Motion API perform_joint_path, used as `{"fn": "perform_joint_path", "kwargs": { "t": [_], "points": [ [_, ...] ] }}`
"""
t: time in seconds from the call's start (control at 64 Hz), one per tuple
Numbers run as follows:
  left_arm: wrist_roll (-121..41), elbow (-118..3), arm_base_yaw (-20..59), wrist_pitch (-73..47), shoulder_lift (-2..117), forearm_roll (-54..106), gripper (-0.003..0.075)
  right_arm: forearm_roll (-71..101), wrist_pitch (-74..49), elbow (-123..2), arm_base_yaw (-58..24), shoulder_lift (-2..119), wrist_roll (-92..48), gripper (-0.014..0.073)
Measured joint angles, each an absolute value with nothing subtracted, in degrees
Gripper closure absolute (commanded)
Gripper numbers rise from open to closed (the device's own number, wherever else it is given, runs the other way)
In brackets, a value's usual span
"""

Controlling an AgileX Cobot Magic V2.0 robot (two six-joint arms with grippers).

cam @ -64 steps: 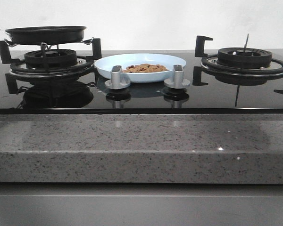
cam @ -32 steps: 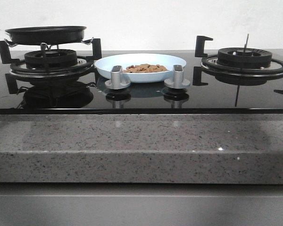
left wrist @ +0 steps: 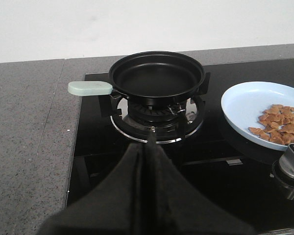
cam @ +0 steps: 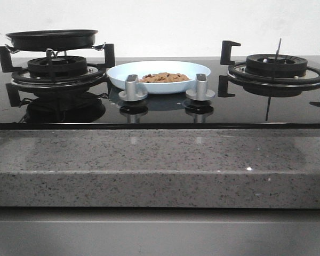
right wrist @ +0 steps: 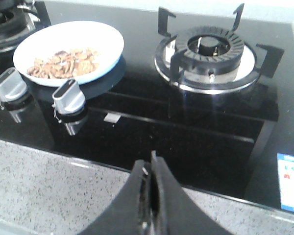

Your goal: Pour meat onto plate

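The pale blue plate (cam: 158,71) sits on the black glass hob between the two burners, with a heap of orange-brown meat (cam: 164,77) lying on it. The plate (left wrist: 252,107) and meat (left wrist: 279,125) also show in the left wrist view, and in the right wrist view the plate (right wrist: 108,36) holds the meat (right wrist: 63,62). My left gripper (left wrist: 147,147) is shut and empty, above the hob in front of the left burner. My right gripper (right wrist: 152,169) is shut and empty, over the hob's front edge. Neither gripper shows in the front view.
A black frying pan (cam: 52,38) with a pale green handle (left wrist: 89,88) rests empty on the left burner (cam: 57,66). The right burner (cam: 277,66) is bare. Two silver knobs (cam: 133,88) (cam: 200,87) stand in front of the plate. A speckled grey counter (cam: 149,165) runs along the front.
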State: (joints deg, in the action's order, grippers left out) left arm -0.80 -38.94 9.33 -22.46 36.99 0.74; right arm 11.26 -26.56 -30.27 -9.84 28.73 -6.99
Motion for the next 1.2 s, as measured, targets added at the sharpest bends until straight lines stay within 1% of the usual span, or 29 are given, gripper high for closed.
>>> {"fn": "perform_joint_path", "kwargs": {
  "t": [1.016,1.11,1.204],
  "points": [
    [-0.8,-38.7,9.3,-22.3,37.0,0.0,0.0741,11.3,-25.7,-30.2,-9.8,28.5,-7.0,0.0652],
    [-0.8,-35.8,9.3,-19.2,35.2,-1.7,0.0741,11.3,-25.7,-30.2,-9.8,28.5,-7.0,0.0652],
    [-0.8,-30.1,9.3,-14.1,30.9,-2.1,0.0741,11.3,-25.7,-30.2,-9.8,28.5,-7.0,0.0652]
  ]
}}
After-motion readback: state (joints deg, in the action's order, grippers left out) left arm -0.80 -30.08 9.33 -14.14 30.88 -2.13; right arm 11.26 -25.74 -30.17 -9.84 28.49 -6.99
